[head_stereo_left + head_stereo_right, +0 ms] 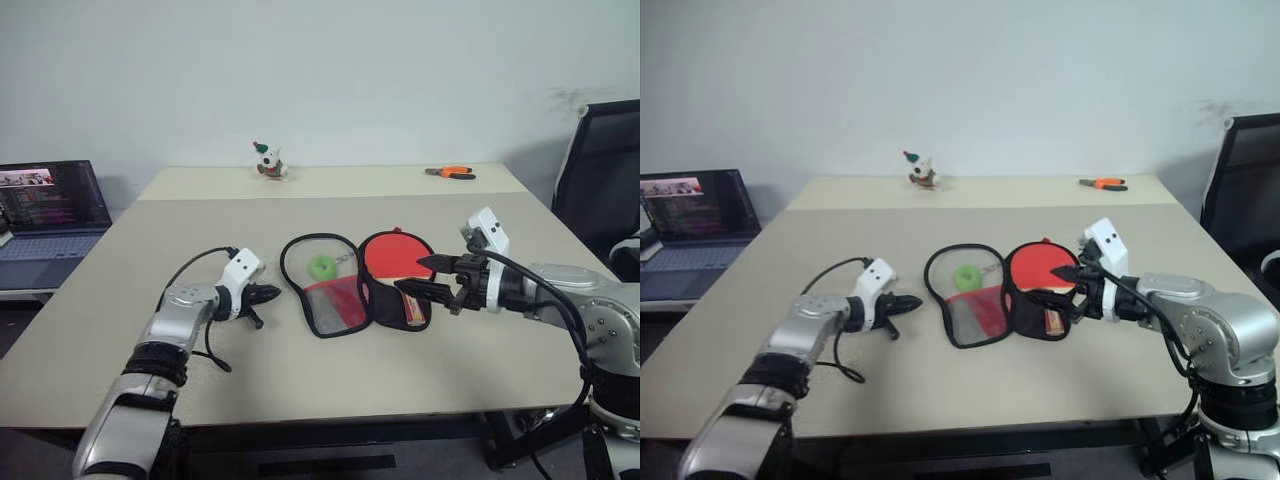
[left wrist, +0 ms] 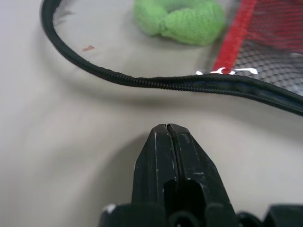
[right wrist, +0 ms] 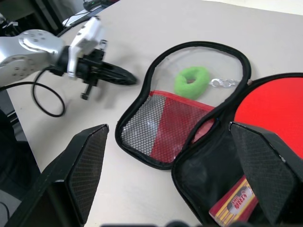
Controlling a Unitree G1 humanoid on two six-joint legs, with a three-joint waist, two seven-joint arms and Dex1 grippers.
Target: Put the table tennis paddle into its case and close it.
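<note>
The black case (image 1: 300, 285) lies open on the table, both halves flat. Its left half holds a mesh pocket with red lining (image 3: 161, 125) and a small green fuzzy ring (image 1: 322, 267). In the right half rests the table tennis paddle (image 1: 392, 255), red face up, its wooden handle (image 3: 234, 203) pointing toward me. My left gripper (image 1: 272, 293) is shut and empty, low over the table, just left of the case's zip rim (image 2: 156, 82) and apart from it. My right gripper (image 1: 418, 276) hovers open over the right half, above the handle, holding nothing.
A laptop (image 1: 50, 205) stands off the table's left side. A small toy figure (image 1: 268, 162) and orange-handled pliers (image 1: 450, 172) lie at the far edge. A black chair (image 1: 605, 170) stands at the right.
</note>
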